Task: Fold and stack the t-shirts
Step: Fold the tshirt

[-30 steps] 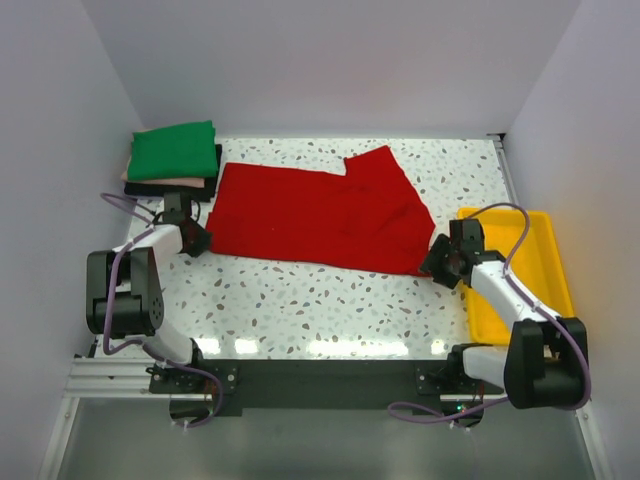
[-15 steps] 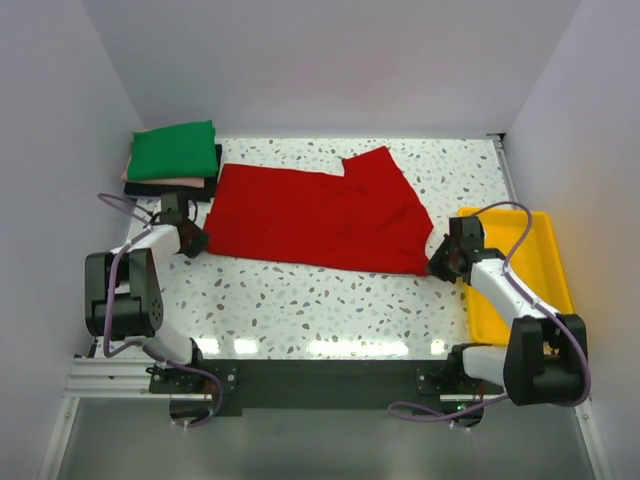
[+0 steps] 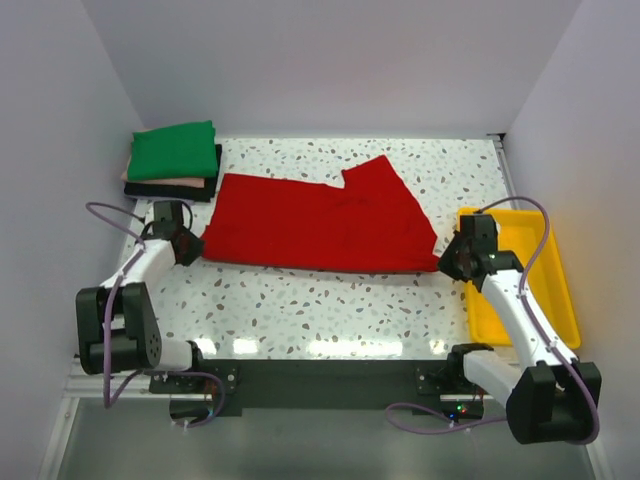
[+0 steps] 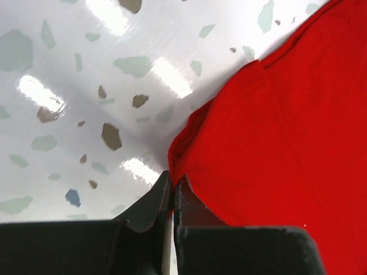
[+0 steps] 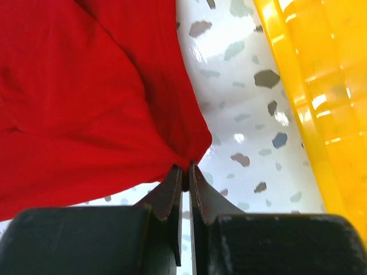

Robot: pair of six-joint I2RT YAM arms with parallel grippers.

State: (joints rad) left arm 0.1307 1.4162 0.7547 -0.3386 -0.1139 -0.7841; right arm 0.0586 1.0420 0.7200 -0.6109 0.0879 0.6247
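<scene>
The red t-shirt [image 3: 320,220] lies stretched across the middle of the speckled table. My left gripper [image 3: 190,250] is shut on its near-left corner [image 4: 183,166]. My right gripper [image 3: 447,263] is shut on its near-right corner [image 5: 192,154]. Both corners are lifted a little off the table. A stack of folded shirts stands at the back left: green [image 3: 174,150] on top, then pale pink [image 3: 165,182], then black [image 3: 160,191].
A yellow tray [image 3: 540,300] lies along the right side of the table, right beside my right arm; its wall shows in the right wrist view [image 5: 321,86]. White walls close in the back and both sides.
Both grippers have moved outward and a little up, pulling the red shirt's near edge taut and straight. The shirt now lies flatter and wider.
</scene>
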